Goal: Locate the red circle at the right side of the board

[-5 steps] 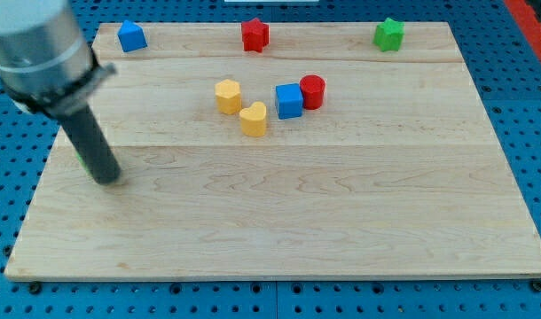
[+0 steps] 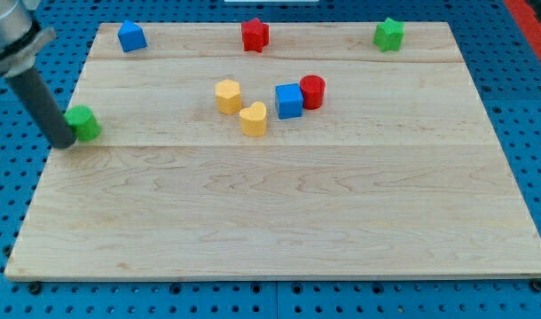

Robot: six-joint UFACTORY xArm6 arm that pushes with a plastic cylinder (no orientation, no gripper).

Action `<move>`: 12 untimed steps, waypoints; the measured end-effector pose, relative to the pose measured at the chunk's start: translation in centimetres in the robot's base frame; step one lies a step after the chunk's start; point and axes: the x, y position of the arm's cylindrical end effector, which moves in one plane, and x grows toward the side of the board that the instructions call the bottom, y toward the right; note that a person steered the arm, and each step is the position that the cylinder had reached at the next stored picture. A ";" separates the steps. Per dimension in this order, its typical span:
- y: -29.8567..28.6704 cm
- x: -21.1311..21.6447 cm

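Where the pale, wood-grained counter (image 2: 279, 221) meets its left edge, my tip (image 2: 65, 144) rests touching a green block (image 2: 82, 122); I carry a plain dark rod, no fingers to spread or press; the smooth red circle (image 2: 313, 91), a short cylinder, stands right of centre, touching a blue cube (image 2: 289, 100); no writing is readable.

A pale wooden board (image 2: 279, 221) lies on a blue pegboard surface (image 2: 519, 89) — evenly lit, studded with holes.
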 end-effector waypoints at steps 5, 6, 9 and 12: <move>3.6 1.3; 3.9 1.3; 10.2 -0.1; 10.7 -0.7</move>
